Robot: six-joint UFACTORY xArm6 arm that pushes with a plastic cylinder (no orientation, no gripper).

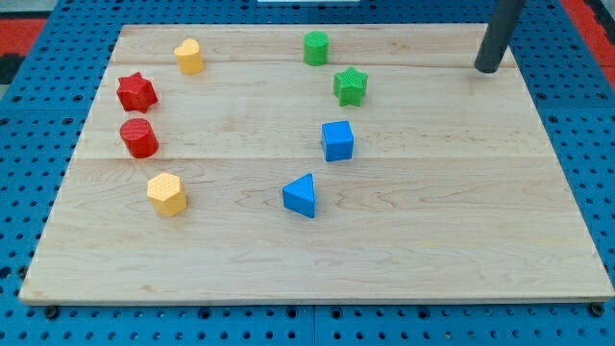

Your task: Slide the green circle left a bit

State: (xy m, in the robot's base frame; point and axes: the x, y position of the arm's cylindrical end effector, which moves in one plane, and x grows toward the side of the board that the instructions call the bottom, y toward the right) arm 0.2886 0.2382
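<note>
The green circle (pixel 315 47) stands near the view's top, a little right of the board's middle. My tip (pixel 487 68) rests at the view's top right, far to the right of the green circle and apart from every block. A green star (pixel 351 86) sits just below and right of the green circle.
A blue cube (pixel 337 140) and a blue triangle (pixel 301 195) lie in the middle. A yellow heart (pixel 189 56), a red star (pixel 136 92), a red circle (pixel 139 138) and a yellow hexagon (pixel 166 194) lie on the left. The wooden board (pixel 461 211) lies on a blue pegboard.
</note>
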